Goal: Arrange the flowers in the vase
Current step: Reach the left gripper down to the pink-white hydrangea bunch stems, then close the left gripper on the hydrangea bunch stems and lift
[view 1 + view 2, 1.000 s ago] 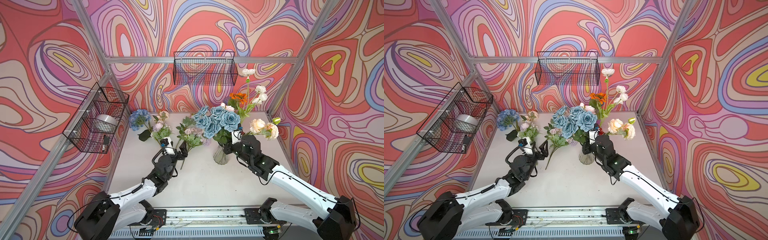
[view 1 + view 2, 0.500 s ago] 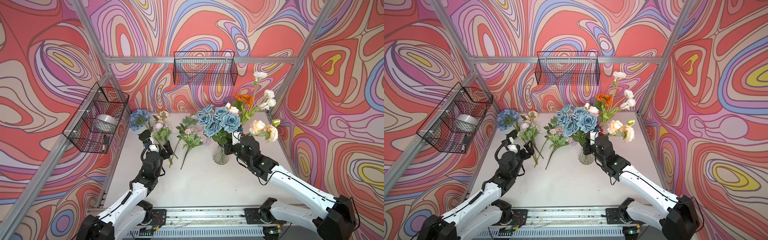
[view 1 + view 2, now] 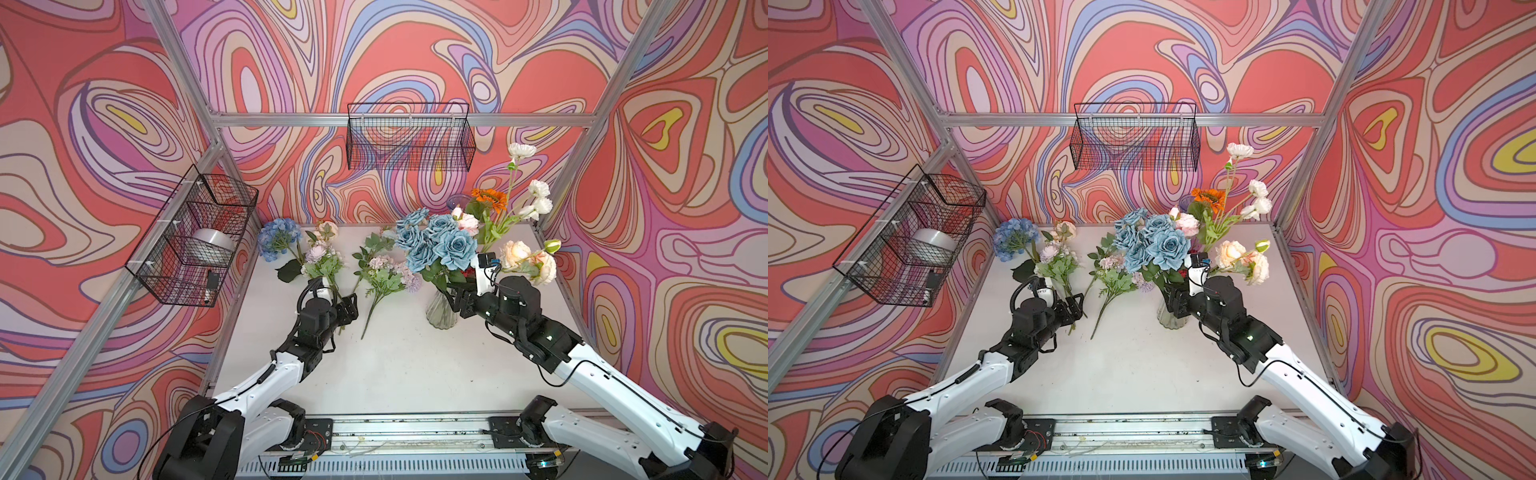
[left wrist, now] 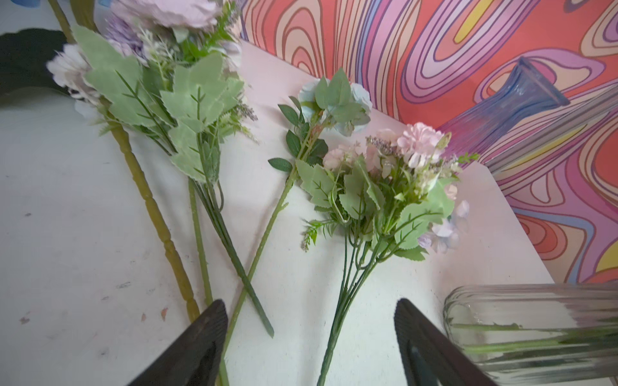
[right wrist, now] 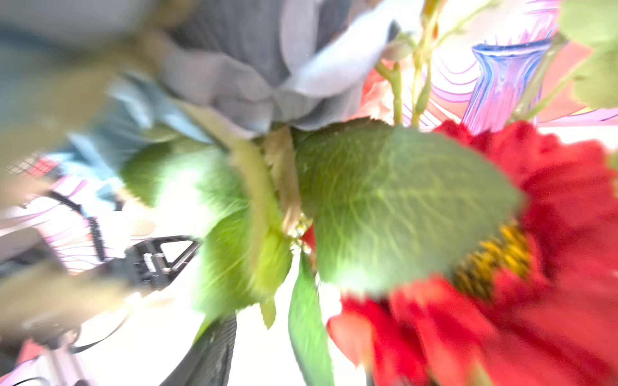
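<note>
Both arms stretch forward with elbows bent, the left gripper (image 3: 350, 308) held low with its jaws spread wide, the right gripper (image 3: 456, 298) higher, turned inward, its jaws too hidden to judge.

We saw a white tabletop (image 3: 407, 365), scuffed and speckled in the left wrist view. A clear ribbed vase (image 3: 441, 312) stood upright right of centre with stems in it. Five loose sprays lay flat on the left half, blooms toward the back wall:
- blue hydrangea spray (image 3: 277, 240), nearest the left edge
- lilac bunch (image 3: 323, 262), just beside it
- peach-bloom stem, behind the lilac bunch
- blue-bloom stem (image 4: 334, 100), next along
- pink-lilac bunch (image 3: 384, 272), near the clear vase, not touching

The lilac bunch's stem crossed the blue-bloom stem near their cut ends. A blue-violet vase (image 4: 508, 100) stood at the back by the wall.
</note>
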Robot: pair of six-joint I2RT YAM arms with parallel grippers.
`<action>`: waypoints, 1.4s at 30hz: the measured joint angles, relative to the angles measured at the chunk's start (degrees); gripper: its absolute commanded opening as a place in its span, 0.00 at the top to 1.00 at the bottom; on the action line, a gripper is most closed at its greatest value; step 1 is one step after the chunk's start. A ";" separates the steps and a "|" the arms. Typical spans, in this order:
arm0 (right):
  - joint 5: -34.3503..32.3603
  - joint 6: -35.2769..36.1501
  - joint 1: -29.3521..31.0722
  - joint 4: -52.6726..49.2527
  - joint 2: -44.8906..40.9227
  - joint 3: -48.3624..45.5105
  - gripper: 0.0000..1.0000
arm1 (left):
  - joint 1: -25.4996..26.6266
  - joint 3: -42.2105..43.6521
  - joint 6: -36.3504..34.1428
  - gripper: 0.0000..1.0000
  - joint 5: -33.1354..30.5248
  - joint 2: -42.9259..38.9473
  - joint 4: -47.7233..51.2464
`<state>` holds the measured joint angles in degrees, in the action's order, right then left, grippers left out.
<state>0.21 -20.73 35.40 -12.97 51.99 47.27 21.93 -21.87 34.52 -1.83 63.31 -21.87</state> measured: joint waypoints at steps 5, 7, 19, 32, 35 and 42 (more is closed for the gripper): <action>0.70 -1.14 0.00 -3.58 -3.65 -0.98 0.38 | 2.27 -1.25 -1.38 0.19 0.50 3.39 1.07; 0.79 -1.66 0.00 -5.11 -4.24 -1.99 0.38 | 3.74 -2.95 -2.80 0.20 0.35 5.33 1.77; 1.20 -4.44 0.00 -7.85 -2.58 -5.62 0.37 | 9.29 -11.74 -9.97 0.32 -1.03 18.23 2.80; -0.72 -5.03 0.00 -7.96 -3.23 -6.14 0.35 | 9.31 -21.33 -12.55 0.39 -2.38 31.23 6.21; -1.29 -5.11 0.02 -8.13 -3.69 -6.25 0.35 | 9.31 -21.64 -12.90 0.43 -2.75 32.11 7.91; -1.55 -5.05 0.00 -8.11 -1.88 -6.25 0.35 | 9.31 -25.99 -13.35 0.61 -3.13 35.06 13.25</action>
<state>-1.34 -25.78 35.40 -21.08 50.11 41.01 31.24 -47.86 21.17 -4.95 98.37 -8.62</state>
